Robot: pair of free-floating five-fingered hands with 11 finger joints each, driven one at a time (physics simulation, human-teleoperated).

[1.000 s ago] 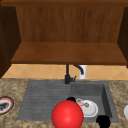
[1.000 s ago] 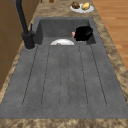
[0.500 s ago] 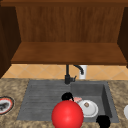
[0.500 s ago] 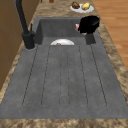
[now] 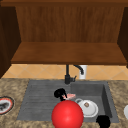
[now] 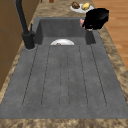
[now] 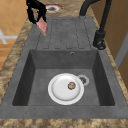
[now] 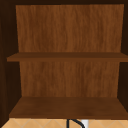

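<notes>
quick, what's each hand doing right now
left hand: shut on a pink piece above the sink
right hand: keeping still at the sink's front edge

You see a matt grey sink [image 7: 22, 75], ribbed on its drainboard beside the basin, set in rough speckled stone counter [image 5: 15, 86]. Behind the sink, the faucet [image 5: 67, 75] looks matt black; above it, grainy wooden shelves [image 8: 67, 106]. In the basin, a smooth white plate [image 7: 60, 91].

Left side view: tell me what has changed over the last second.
The left hand, curled round a pink object, has moved up and to the right in this view. It has risen from the basin to above the front rim of the sink. The white plate in the basin, the red ball and the right hand stayed as they were.
</notes>
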